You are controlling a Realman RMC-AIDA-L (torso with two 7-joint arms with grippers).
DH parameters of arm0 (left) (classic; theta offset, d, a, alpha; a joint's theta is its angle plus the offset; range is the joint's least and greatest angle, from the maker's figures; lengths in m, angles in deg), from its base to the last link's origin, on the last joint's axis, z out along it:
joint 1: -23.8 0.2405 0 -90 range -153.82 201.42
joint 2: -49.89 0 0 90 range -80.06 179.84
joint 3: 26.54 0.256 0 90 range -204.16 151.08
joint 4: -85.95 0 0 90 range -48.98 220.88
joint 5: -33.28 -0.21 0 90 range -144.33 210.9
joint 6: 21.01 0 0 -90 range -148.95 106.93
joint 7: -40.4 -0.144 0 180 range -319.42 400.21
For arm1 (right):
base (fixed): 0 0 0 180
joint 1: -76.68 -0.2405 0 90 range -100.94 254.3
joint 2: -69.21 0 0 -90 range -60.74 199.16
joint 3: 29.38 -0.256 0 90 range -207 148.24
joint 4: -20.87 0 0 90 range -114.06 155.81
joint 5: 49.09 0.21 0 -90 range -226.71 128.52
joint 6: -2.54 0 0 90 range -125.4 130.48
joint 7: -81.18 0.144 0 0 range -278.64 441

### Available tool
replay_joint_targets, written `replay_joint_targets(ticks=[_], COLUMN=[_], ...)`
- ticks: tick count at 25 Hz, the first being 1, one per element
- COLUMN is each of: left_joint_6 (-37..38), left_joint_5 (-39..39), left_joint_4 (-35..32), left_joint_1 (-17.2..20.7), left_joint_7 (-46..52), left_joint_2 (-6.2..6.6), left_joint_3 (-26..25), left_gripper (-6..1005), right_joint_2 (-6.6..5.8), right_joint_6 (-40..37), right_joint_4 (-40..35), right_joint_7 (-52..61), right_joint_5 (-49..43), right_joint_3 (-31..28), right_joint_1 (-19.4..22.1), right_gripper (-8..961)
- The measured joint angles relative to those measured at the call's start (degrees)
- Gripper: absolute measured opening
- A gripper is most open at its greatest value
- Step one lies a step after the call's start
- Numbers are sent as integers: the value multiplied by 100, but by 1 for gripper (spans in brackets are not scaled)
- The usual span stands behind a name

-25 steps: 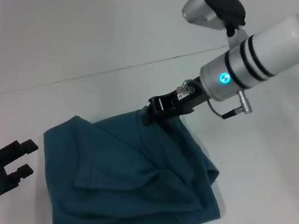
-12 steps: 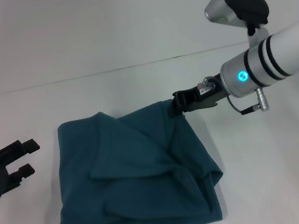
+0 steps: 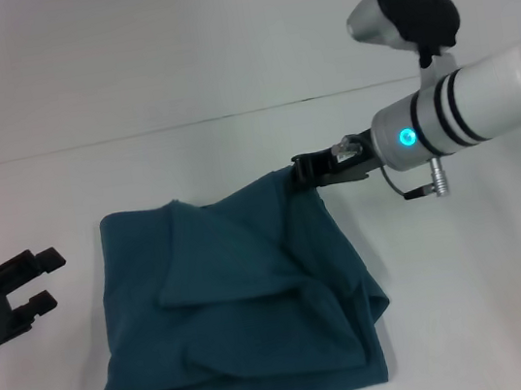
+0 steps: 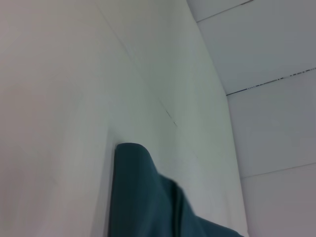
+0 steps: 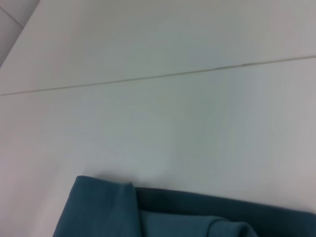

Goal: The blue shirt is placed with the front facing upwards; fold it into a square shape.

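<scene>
The blue shirt lies on the white table as a rumpled, roughly square bundle with loose folds across its top; no lettering shows. My right gripper is at the bundle's far right corner, shut on the cloth, which rises slightly to it. My left gripper hovers open above the table just left of the shirt, apart from it and holding nothing. The left wrist view shows a rounded edge of the shirt. In the right wrist view a folded edge of the shirt shows, but no fingers.
The white table runs out behind and to the right of the shirt, and a thin seam line crosses it at the back. The shirt's near edge lies close to the bottom of the head view.
My right gripper pulled the shirt's far corner to the right, and the whole bundle slid slightly right with it, then stayed still. My left gripper barely shifted.
</scene>
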Motion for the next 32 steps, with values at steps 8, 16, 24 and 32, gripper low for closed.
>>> replay_joint_targets(ticks=[8,16,24,32], left_joint_6=[-2,-10,7,-18], left_joint_5=[0,18,189,295], left_joint_4=[0,-1,-1,-1], left_joint_1=[9,0,24,58], left_joint_7=[-25,-29,-28,-19], left_joint_2=[0,0,6,28], left_joint_3=[1,0,0,-8], left_gripper=[785,786,786,786], right_joint_2=[28,-265,-243,117], right_joint_6=[446,215,-612,-249], right_joint_4=[522,182,-334,148], right_joint_7=[83,569,350,31], right_joint_5=[-262,-643,-433,-12], right_joint_3=[22,-166,-437,-315], right_joint_1=[-317,-148,-65,-245], right_gripper=[265,419,466,457])
